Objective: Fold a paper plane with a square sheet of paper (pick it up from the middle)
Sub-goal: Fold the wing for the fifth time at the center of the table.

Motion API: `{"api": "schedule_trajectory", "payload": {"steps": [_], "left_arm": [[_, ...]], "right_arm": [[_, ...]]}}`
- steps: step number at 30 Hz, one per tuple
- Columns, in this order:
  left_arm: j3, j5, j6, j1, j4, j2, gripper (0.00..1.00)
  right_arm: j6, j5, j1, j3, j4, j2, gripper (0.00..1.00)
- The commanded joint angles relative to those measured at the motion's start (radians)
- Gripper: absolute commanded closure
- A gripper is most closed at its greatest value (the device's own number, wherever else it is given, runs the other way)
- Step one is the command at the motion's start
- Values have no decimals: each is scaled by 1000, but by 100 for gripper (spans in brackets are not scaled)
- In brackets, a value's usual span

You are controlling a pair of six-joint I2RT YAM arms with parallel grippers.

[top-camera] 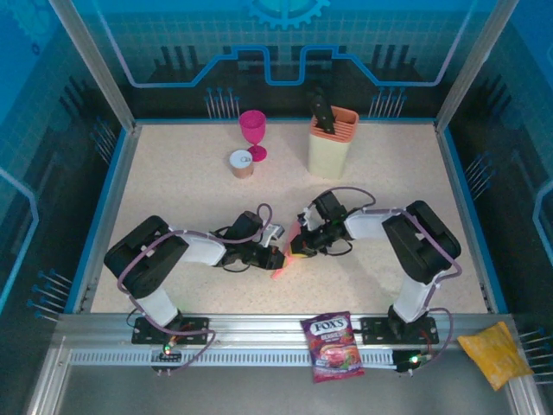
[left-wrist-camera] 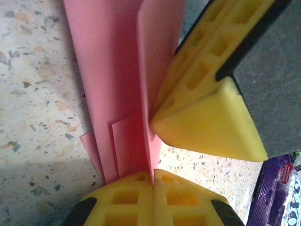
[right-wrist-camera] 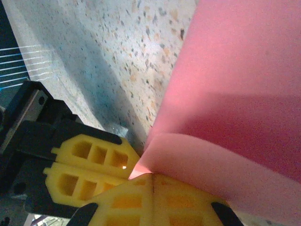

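Speckled beige surface, centre: thin salmon-pink paper sheet, partly folded, sits btwn your two tools.
Left tool & right tool both clamped on it; several layers creased, no winged dart yet.

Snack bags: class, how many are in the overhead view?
2: purple candy bag midway along the near rail; yellow bag at its right end. None looks hidden.

- Top external: far above folded pink paper, looking down.
- Left wrist: pressed close to that paper.
- Right wrist: same paper, close, opposite side.
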State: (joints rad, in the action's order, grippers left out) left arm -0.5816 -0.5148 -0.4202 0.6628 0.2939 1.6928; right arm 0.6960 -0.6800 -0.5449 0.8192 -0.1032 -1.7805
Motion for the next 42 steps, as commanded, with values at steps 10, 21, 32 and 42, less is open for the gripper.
{"api": "schedule_trajectory", "payload": {"steps": [10, 21, 32, 42], "left_arm": [[59, 57, 5, 1, -140, 67, 100], [64, 52, 6, 0, -137, 67, 100], [69, 57, -11, -2, -119, 74, 100], [66, 53, -18, -2, -114, 81, 100]], "right_arm": [[11, 105, 42, 23, -96, -48, 100], [4, 137, 123, 25, -162, -40, 100], [-25, 129, 258, 40, -216, 65, 100], [-50, 62, 103, 17, -180, 170, 100]]}}
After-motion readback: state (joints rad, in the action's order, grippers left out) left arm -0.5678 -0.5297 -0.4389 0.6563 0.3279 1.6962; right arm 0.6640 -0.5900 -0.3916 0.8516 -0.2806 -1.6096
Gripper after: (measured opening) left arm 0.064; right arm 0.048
